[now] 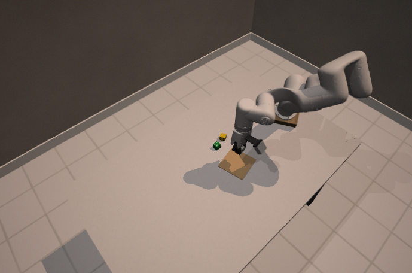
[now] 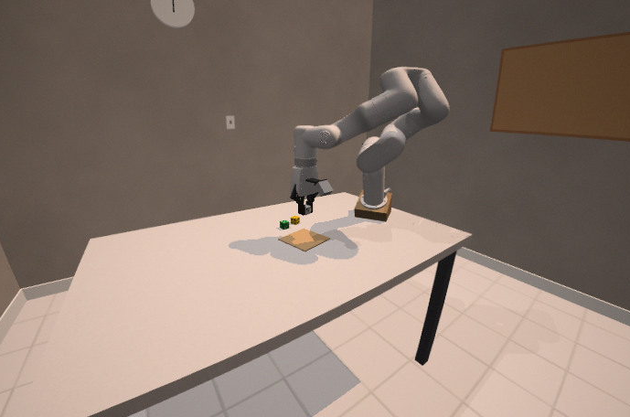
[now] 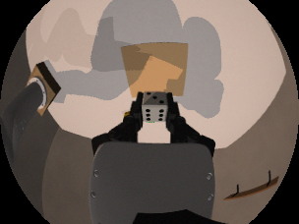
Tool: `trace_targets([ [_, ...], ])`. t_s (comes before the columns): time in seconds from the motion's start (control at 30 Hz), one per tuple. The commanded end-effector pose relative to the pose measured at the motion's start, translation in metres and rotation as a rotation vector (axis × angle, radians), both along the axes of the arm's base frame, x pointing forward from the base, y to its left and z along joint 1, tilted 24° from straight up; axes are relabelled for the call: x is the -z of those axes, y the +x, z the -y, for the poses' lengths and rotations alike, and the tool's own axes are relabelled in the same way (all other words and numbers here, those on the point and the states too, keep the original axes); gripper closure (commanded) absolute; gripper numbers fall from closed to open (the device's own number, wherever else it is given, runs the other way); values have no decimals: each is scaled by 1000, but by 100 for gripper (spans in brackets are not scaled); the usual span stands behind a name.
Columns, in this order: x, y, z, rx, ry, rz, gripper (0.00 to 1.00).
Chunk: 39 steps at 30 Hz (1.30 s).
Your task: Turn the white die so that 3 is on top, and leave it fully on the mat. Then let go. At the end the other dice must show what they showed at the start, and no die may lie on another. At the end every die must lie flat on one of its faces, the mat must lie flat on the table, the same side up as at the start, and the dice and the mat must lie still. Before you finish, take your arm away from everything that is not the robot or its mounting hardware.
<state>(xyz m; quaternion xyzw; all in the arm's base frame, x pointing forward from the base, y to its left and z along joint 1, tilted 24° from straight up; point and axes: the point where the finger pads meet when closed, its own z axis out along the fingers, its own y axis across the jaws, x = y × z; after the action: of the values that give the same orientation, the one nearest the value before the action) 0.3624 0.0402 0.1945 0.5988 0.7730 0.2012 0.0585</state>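
Note:
My gripper (image 3: 154, 99) is shut on the white die (image 3: 155, 107) and holds it in the air by the far corner of the brown mat (image 3: 155, 69). The die's face toward the wrist camera shows several black pips. In the top view the gripper (image 1: 238, 148) hangs over the mat's (image 1: 237, 163) far corner. In the exterior view the die (image 2: 307, 208) shows between the fingers, well above the mat (image 2: 304, 239). The green die (image 1: 216, 145) and the yellow die (image 1: 222, 136) lie on the table left of the mat.
The arm's base stands on a wooden block (image 2: 373, 207) behind the mat. The table's edge runs to the right of the mat (image 1: 328, 179). The green die (image 2: 283, 224) and the yellow die (image 2: 294, 219) lie close together beyond the mat's far left side.

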Motion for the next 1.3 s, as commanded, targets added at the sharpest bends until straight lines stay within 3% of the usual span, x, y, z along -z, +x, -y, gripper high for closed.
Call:
trace_targets([
  [0.0,-1,2,3,74,25,-19,73],
  [0.67,3,4,3,79,27,-20,73],
  [0.9,16,9,-1,79,27,-20,73],
  [1.27,63,26,-14,79,27,-20,73],
])
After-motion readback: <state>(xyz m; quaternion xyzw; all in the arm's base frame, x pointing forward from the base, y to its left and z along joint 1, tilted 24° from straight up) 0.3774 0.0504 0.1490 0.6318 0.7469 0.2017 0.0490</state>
